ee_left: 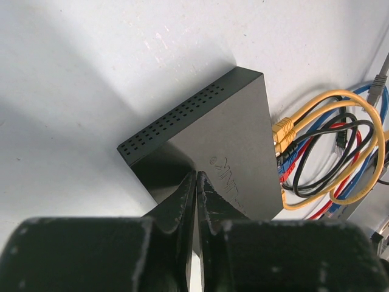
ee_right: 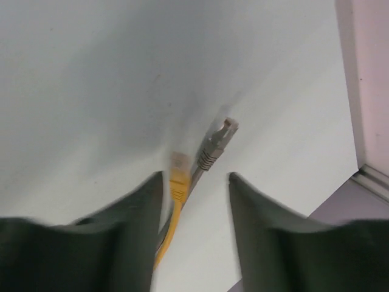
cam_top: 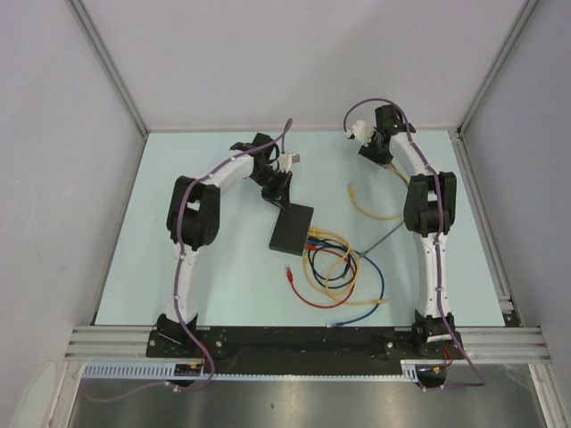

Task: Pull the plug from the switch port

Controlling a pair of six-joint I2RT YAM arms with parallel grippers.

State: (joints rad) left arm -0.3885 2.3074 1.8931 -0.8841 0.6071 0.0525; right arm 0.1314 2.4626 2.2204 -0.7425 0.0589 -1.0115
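The switch is a flat black box on the pale table, with a vented side in the left wrist view. Yellow, blue and red plugs sit in the sockets on its right edge. My left gripper is shut with nothing between its fingers, and its tips are over the switch's top near the far end. My right gripper stands open at the back right, well away from the switch. A loose yellow plug and a grey plug lie below and between its fingers, gripped by neither.
Coiled yellow, blue, red and black cables lie right of the switch. A loose yellow cable and a grey cable run toward the right arm. The enclosure's right wall and frame rail stand close to the right gripper.
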